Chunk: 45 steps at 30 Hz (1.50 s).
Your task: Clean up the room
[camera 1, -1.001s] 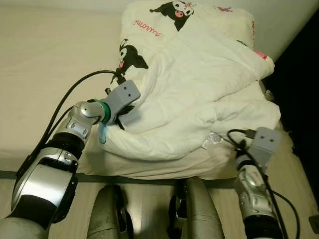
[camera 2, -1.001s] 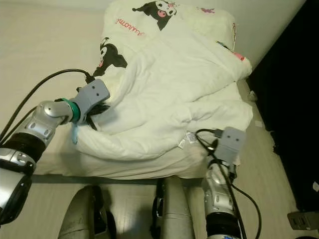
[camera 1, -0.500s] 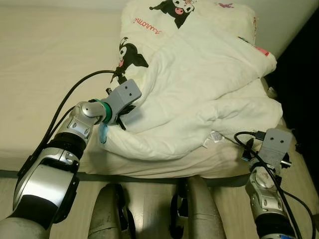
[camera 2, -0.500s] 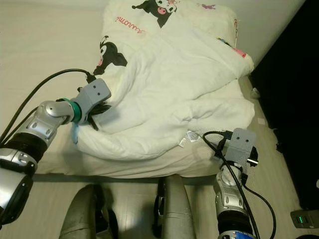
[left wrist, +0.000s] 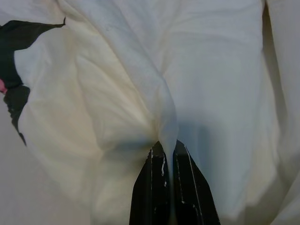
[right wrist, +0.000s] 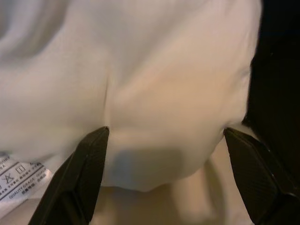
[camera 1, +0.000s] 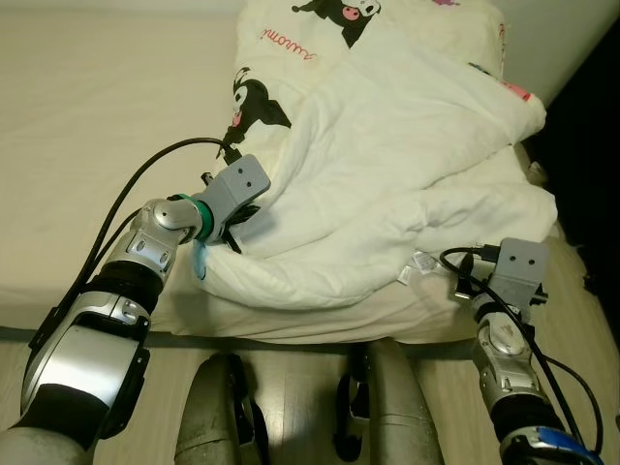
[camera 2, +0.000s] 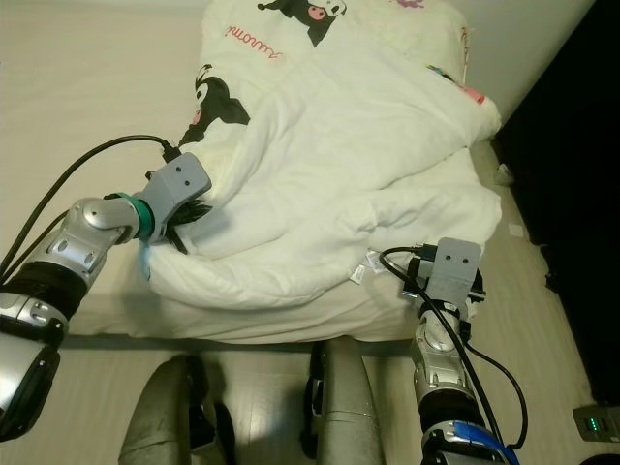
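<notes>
While left gripper pinches a quilt fold | right gripper spread wide at quilt's corner | bed.

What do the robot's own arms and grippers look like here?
Both arms are shiny silver with black joints and looping black cables. The left arm wears a green wrist band; each wrist carries a grey camera block. The left gripper and right gripper have long black fingers.

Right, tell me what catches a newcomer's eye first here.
A rumpled white quilt printed with black cartoon figures lies heaped on the right half of the cream bed. The left gripper is shut on a fold at its near left edge. The right gripper is open at the near right corner, by a care label.
</notes>
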### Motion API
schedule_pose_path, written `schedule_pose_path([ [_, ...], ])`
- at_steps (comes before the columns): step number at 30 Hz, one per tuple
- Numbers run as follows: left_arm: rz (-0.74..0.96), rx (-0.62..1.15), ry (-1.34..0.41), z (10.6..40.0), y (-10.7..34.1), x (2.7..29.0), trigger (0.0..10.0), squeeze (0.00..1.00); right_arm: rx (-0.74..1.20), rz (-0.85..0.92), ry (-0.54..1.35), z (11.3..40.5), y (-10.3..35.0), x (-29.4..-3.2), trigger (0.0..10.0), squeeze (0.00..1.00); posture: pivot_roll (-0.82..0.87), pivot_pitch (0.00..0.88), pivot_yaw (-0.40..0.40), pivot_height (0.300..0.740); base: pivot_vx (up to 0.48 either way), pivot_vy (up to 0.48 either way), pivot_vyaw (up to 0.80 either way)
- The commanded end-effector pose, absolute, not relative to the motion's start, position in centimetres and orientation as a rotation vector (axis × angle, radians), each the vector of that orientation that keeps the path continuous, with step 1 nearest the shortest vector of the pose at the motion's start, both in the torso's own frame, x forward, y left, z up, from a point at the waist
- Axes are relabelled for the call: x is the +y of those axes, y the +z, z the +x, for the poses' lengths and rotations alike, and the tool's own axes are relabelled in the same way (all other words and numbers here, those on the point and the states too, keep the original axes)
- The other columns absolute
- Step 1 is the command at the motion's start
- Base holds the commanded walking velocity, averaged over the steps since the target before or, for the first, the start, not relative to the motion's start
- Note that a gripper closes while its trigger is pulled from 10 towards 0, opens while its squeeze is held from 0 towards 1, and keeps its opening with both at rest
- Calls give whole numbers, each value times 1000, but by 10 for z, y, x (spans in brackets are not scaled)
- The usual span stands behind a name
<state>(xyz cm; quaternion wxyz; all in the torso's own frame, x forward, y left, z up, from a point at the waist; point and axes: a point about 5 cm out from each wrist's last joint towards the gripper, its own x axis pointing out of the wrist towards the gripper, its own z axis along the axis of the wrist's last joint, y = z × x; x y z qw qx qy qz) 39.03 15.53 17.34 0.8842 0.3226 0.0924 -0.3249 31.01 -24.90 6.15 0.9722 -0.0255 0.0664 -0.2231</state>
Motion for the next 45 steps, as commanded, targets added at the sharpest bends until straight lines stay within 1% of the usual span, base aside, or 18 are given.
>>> schedule_pose_path([
  [1,667,234,-681,386,165,162,0,0,258,1,-487,302,43,-254,10000,0,-5,243,57,610,0,0,0],
  [2,667,234,-681,386,165,162,0,0,258,1,-487,302,43,-254,10000,0,-5,243,57,610,0,0,0],
  [4,664,237,-683,385,164,162,0,0,351,97,-491,303,34,-253,10000,0,-5,243,57,610,0,0,0],
  [6,663,238,-683,385,163,162,0,0,380,126,-485,303,32,-252,10000,0,0,246,60,610,0,0,0],
  [12,654,240,-681,383,161,162,0,0,371,106,-477,305,32,-256,10000,0,0,246,60,610,0,0,0],
  [13,651,241,-680,382,161,162,0,0,361,96,-480,305,34,-259,4549,0,8,247,59,610,0,0,0],
  [14,648,243,-680,381,160,162,0,0,355,94,-481,306,36,-261,3412,0,9,247,59,610,0,0,0],
  [15,648,243,-680,381,160,162,0,0,355,94,-481,306,36,-261,3412,0,9,247,59,610,0,0,0],
  [16,647,244,-680,381,160,163,0,0,346,94,-479,307,37,-262,0,0,9,247,59,610,0,0,0],
  [25,641,245,-681,379,158,161,0,0,278,102,-433,315,48,-260,0,0,1,238,56,610,0,0,0],
  [37,637,236,-688,379,159,158,0,0,224,123,-416,317,51,-254,0,0,-16,227,48,610,0,0,0],
  [40,628,225,-696,378,159,154,0,0,184,210,-501,311,49,-255,0,0,-28,226,36,610,0,0,0],
  [44,627,224,-698,377,159,154,0,0,171,236,-527,310,49,-255,0,0,-30,226,36,610,0,0,0],
  [45,626,224,-698,377,158,153,0,0,146,236,-553,307,50,-252,0,0,-41,229,31,610,0,0,0],
])
